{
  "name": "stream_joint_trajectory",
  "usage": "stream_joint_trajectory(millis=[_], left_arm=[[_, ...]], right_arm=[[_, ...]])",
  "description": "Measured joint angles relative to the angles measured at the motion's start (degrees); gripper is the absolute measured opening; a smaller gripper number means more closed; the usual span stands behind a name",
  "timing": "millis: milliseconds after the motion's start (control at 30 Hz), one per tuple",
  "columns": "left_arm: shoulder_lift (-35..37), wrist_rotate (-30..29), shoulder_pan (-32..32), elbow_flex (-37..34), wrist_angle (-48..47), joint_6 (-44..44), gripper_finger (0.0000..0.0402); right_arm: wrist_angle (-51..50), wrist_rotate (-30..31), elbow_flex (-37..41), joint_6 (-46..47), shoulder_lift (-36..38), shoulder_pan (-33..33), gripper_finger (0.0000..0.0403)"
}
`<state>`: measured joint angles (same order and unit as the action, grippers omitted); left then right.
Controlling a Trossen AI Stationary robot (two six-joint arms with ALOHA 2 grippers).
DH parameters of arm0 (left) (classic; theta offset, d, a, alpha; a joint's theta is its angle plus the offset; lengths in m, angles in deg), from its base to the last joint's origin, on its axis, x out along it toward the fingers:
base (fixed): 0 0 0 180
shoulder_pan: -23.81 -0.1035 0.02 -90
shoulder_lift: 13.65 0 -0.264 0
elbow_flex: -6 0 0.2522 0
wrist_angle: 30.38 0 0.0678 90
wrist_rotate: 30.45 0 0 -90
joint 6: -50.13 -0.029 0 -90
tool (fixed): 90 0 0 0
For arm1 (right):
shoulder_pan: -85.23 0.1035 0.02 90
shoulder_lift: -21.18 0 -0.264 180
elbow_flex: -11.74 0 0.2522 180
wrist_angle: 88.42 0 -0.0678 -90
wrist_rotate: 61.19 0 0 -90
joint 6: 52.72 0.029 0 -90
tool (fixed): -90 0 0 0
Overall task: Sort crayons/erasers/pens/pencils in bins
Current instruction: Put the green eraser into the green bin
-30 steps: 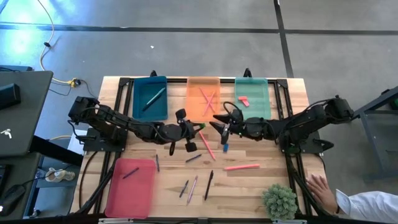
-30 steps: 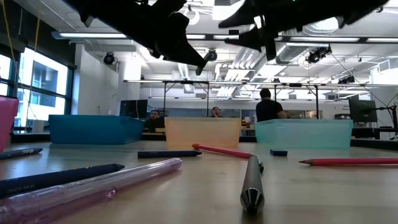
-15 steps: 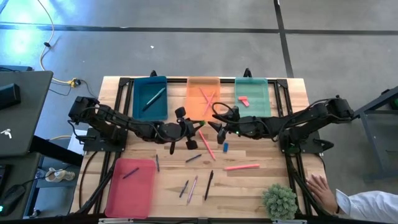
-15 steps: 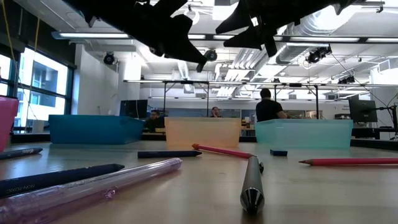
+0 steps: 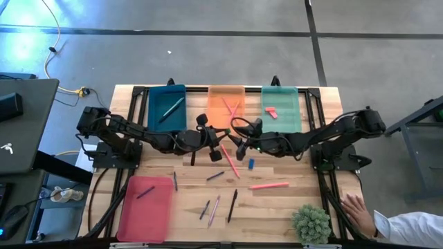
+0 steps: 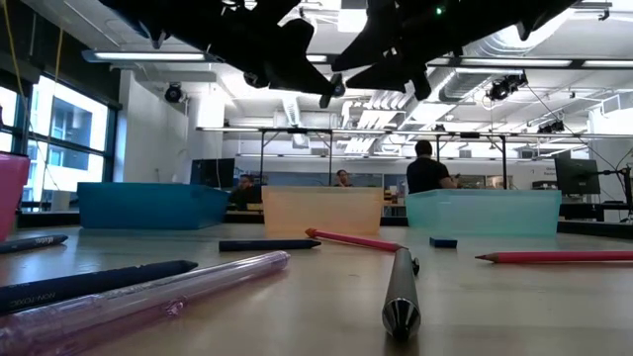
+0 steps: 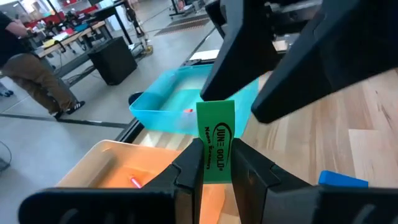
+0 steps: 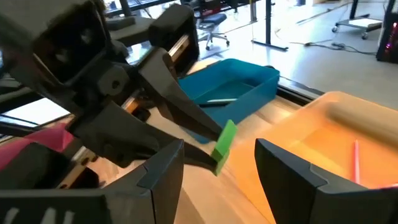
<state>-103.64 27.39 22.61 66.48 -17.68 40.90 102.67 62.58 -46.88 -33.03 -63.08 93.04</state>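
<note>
Left gripper over mid-table, just in front of orange bin, clamped on green eraser; eraser upright between the fingertips, printed face toward the left wrist camera. Right gripper just beside it, facing it, fingers part open, nothing between them; green eraser seen in the gap ahead in the right wrist view, apart from both fingers. Both grippers raised above the tabletop, as dark shapes high in the low view.

Along the far edge, left to right: teal bin with a pen inside, orange bin with thin pink sticks, mint bin with a red eraser. Pink bin at the near left corner, one dark pen in it.

Loose on wooden table: blue eraser near the right gripper, long pink pencil slanting below the grippers, second pink pencil to the right, several dark pens near the front edge. Small green plant at the near right corner. Person's hand resting at the right table edge.
</note>
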Motion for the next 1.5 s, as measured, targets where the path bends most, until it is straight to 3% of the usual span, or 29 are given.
stream_joint_trajectory(millis=[333,800,1200,1500], left_arm=[[0.0,0.0,-0.1,0.0,0.5,-1.5,0.0052],[0.0,-0.2,-0.1,0.0,0.4,-1.5,0.0052],[0.0,-0.1,-0.1,0.0,0.3,-1.5,0.0064],[0.0,2.5,0.0,0.0,-2.4,-3.1,0.0132]], right_arm=[[4.0,-2.1,0.0,1.1,-2.4,-2.4,0.0165],[3.4,-5.3,0.0,3.4,-2.5,-3.3,0.0010],[3.3,-5.3,0.0,3.4,-2.5,-3.3,0.0005],[-0.4,-3.3,0.0,3.6,-2.5,-3.4,0.0004]])
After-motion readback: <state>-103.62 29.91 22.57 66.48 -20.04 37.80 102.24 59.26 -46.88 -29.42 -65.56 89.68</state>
